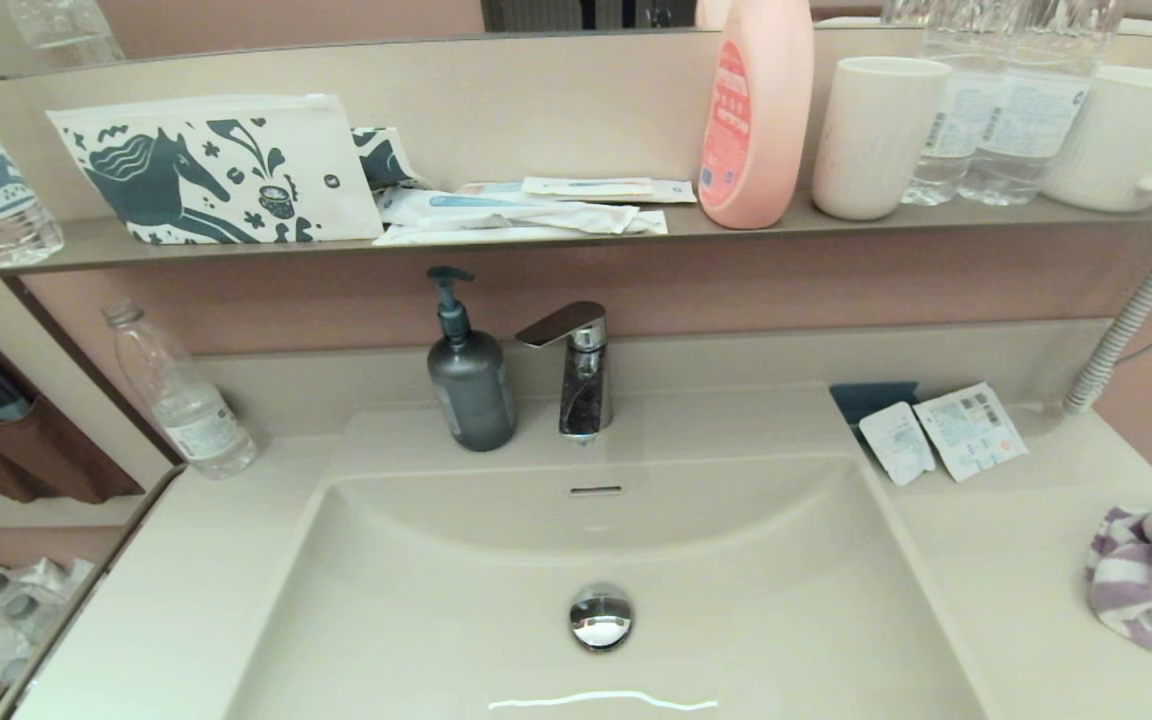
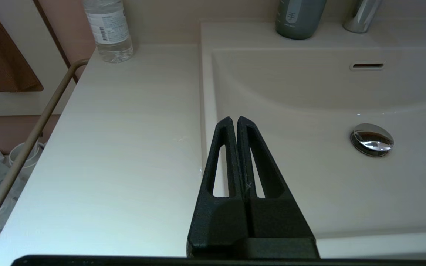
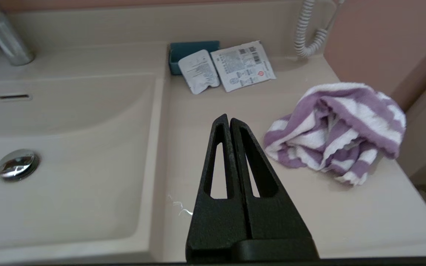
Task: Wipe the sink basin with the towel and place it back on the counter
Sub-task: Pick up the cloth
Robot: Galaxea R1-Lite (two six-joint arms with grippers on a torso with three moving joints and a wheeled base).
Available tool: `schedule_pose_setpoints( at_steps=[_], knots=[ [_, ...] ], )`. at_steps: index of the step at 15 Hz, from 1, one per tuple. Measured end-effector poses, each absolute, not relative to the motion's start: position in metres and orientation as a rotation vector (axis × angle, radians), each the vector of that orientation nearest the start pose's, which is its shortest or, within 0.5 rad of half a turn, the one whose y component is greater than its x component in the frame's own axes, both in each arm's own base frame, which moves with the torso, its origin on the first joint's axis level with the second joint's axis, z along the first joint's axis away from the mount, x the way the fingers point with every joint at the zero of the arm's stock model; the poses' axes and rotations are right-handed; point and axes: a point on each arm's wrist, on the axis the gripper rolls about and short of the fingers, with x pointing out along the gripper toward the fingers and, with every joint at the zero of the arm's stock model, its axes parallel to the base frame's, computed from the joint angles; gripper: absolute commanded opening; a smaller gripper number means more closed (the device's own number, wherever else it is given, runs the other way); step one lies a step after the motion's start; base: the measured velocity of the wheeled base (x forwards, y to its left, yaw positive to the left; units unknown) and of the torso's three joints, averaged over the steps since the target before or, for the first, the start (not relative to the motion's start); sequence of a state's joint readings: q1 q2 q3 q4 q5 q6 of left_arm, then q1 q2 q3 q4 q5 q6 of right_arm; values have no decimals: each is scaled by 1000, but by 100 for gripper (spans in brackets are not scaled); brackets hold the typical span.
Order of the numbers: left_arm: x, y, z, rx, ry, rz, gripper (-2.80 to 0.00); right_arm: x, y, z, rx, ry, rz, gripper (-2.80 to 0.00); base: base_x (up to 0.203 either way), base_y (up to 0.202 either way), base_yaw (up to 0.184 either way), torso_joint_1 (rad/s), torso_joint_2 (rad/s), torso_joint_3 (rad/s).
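Lying crumpled on counter, towel, no clear long axis

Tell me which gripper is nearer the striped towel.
The right. The right gripper, shut, hangs over the counter just beside the towel. The left gripper, shut, is at the sink basin's left edge.

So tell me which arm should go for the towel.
Right. The towel lies bunched on the counter on the basin's right side, just to the right of the shut right gripper. The left gripper hangs over the opposite rim, across the sink basin.
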State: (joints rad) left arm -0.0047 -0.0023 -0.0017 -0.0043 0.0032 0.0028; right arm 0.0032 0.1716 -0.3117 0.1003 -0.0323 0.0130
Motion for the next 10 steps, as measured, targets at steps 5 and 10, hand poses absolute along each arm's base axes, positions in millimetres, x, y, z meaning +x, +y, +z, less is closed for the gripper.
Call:
schedule_pose_setpoints(
  at_steps=[5,10],
  knots=[
    [-23,0,76,3,-8,-2,-280,31,-4,217,0,162,-163,-280,0,0,0,0,0,0],
    [-23,0,76,3,-8,-2,-280,122,-46,219,-78,532,-461,-280,0,0,0,0,0,0]
  ],
)
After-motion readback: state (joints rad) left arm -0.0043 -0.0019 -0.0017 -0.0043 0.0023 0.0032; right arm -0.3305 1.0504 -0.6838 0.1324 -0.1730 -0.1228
